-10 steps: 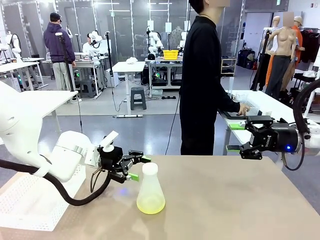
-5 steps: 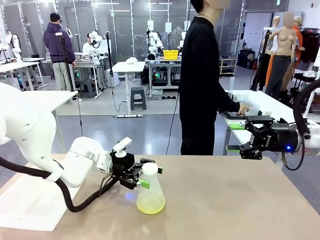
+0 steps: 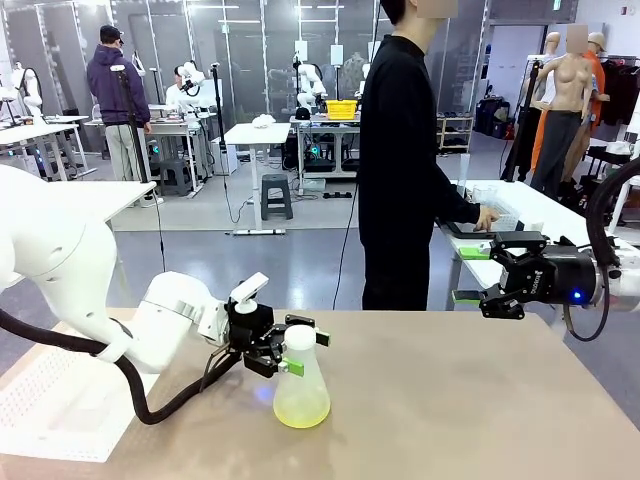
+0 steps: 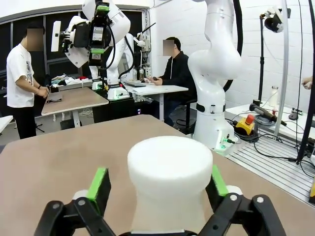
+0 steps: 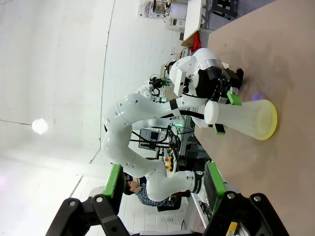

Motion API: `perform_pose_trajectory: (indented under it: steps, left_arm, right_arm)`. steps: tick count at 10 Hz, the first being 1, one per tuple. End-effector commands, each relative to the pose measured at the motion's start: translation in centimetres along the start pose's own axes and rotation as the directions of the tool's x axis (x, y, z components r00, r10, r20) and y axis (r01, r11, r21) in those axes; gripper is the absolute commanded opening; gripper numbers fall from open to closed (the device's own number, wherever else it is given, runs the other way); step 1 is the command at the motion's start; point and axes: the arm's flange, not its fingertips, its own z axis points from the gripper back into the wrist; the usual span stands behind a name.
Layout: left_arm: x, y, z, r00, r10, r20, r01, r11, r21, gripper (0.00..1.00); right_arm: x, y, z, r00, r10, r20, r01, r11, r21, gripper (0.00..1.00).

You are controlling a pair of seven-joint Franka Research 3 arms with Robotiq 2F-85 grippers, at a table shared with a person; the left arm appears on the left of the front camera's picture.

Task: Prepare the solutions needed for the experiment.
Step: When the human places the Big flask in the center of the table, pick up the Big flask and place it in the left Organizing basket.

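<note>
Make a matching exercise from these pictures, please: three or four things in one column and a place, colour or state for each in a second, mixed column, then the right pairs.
Things:
1. flask
2. liquid
3. left gripper
4. right gripper

Descriptions:
A. pale yellow-green, a shallow layer at the bottom
B. open, held in the air above the table's far right edge
C. upright on the table, with a white cap on top
D. jaws on either side of the flask's neck

Pairs: 1-C, 2-A, 3-D, 4-B

Looks like a big robotics lab: behind the brown worktop [image 3: 450, 400] sit rows of white tables [image 3: 255, 133] with robot arms.
</note>
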Motion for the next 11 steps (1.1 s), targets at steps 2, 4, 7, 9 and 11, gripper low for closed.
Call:
perform_pose_trajectory:
  steps: [2,4,7,9,11]
  left_arm:
    - [0.0,0.5,0.3,1.0,0.026,0.007,-0.026,0.999,-0.029,0.6]
    - [-0.1,0.7,0.1,0.999,0.042,0.013,-0.042,0.999,-0.029,0.4]
    - [0.3,0.8,-0.4,0.999,0.046,0.018,-0.045,0.998,-0.034,0.34]
    - [1.1,0.6,-0.7,0.998,0.058,0.012,-0.058,0.998,-0.003,0.14]
    - [3.6,0.1,-1.4,0.998,0.069,0.011,-0.069,0.997,0.019,0.01]
  right_arm:
    - [0.0,0.1,0.0,1.0,0.002,-0.001,-0.002,1.0,0.001,0.82]
    - [0.0,0.1,0.0,1.0,0.002,-0.001,-0.002,1.0,0.001,0.82]
    - [0.0,0.1,0.0,1.0,0.002,-0.001,-0.002,1.0,0.001,0.82]
    - [0.0,0.1,0.0,1.0,0.002,-0.001,-0.002,1.0,0.001,0.82]
    - [0.0,0.1,0.0,1.0,0.002,-0.001,-0.002,1.0,0.001,0.82]
